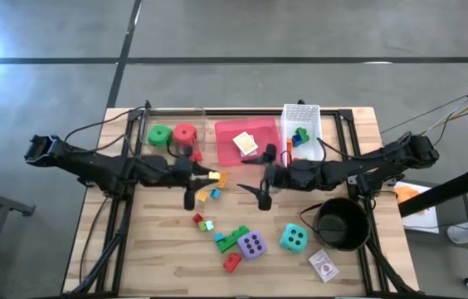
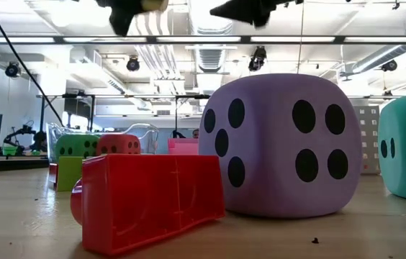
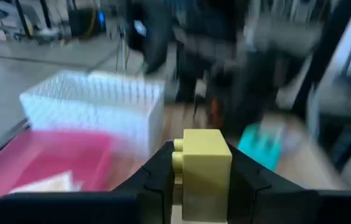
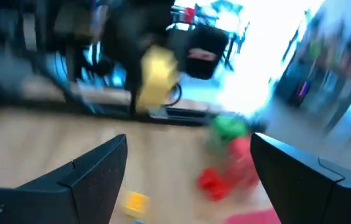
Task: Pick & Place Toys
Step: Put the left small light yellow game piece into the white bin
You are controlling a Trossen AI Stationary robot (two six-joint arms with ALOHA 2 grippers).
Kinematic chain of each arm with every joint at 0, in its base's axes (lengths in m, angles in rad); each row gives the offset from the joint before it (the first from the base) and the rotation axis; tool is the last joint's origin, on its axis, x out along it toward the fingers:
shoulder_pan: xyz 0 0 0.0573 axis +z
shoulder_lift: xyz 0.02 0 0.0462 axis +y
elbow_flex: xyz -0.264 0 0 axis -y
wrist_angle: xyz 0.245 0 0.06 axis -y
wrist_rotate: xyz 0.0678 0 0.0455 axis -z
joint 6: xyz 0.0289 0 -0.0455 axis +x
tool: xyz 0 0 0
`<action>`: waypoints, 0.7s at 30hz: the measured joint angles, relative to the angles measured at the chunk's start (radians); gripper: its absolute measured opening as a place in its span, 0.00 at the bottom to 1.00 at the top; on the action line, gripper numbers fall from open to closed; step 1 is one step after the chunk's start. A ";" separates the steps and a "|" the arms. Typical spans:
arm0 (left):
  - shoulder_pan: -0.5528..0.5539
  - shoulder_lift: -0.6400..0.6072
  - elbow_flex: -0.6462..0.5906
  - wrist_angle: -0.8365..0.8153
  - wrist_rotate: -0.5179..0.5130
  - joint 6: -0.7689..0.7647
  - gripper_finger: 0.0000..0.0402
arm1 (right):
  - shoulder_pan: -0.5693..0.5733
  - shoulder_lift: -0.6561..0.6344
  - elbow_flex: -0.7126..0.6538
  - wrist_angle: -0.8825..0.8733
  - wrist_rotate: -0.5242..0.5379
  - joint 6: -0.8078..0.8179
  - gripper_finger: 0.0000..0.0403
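Note:
My left gripper [image 1: 207,176] is over the table's middle, shut on a small yellow brick [image 3: 204,167]. My right gripper [image 1: 260,175] faces it from the right, open and empty [image 4: 188,180], and sees the yellow brick [image 4: 157,73] ahead. The purple die [image 1: 252,244], the teal die [image 1: 293,237], a green brick [image 1: 234,239], a red brick [image 1: 231,262] and a card pack [image 1: 324,266] lie on the near part of the table. The green die [image 1: 160,135] and the red die [image 1: 185,134] sit at the far left. Small bricks [image 1: 203,195] lie under my left gripper. My left gripper pinches the yellow brick by two opposite sides [image 3: 228,169] between its two fingers. The fingers lie about level and point toward the table's right. The brick is lifted clear of the table, and its end sticks out past the fingertips.
A pink tray [image 1: 232,131] with a card [image 1: 246,144] stands at the far middle, and the white mesh basket [image 1: 310,116] with bricks stands right of it. The black round pot [image 1: 340,224] stands at the near right. Bare wood shows at the near left.

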 joint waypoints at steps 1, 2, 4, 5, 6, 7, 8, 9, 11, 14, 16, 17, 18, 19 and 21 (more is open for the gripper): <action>0.003 0.000 0.000 0.048 0.000 -0.041 0.22 | 0.008 0.001 0.000 -0.001 0.003 -0.108 0.83; 0.005 0.000 0.000 0.092 0.000 -0.080 0.22 | 0.017 0.007 0.000 0.006 0.004 -0.203 0.83; 0.011 0.000 0.001 0.160 0.001 -0.155 0.22 | 0.032 0.016 0.000 0.035 0.004 -0.358 0.83; 0.015 0.000 0.001 0.177 0.004 -0.187 0.22 | 0.038 0.024 0.000 0.055 0.004 -0.421 0.83; 0.020 0.000 0.001 0.186 0.006 -0.218 0.22 | 0.043 0.032 0.000 0.088 0.004 -0.480 0.83; 0.025 0.000 0.001 0.187 0.008 -0.248 0.22 | 0.049 0.039 0.001 0.115 0.005 -0.539 0.83; 0.030 0.000 0.001 0.186 0.011 -0.266 0.22 | 0.055 0.045 0.002 0.138 0.007 -0.596 0.83; 0.036 0.000 0.001 0.185 0.011 -0.282 0.22 | 0.061 0.053 0.005 0.162 0.008 -0.653 0.83; 0.044 0.001 0.001 0.188 0.025 -0.307 0.22 | 0.070 0.073 0.017 0.206 0.009 -0.745 0.83; 0.053 0.014 0.001 0.219 0.060 -0.321 0.22 | 0.075 0.111 0.049 0.263 0.071 -0.805 0.83; 0.055 0.026 0.001 0.243 0.070 -0.324 0.22 | 0.072 0.137 0.081 0.273 0.117 -0.826 0.83; 0.058 0.027 0.002 0.241 0.074 -0.327 0.22 | 0.071 0.147 0.097 0.273 0.117 -0.847 0.83; 0.059 0.027 0.001 0.236 0.076 -0.330 0.22 | 0.071 0.161 0.113 0.273 0.117 -0.868 0.83; 0.061 0.027 0.001 0.237 0.077 -0.338 0.22 | 0.071 0.176 0.132 0.275 0.117 -0.889 0.83; 0.064 0.026 0.001 0.242 0.092 -0.342 0.22 | 0.074 0.201 0.160 0.270 0.128 -0.921 0.83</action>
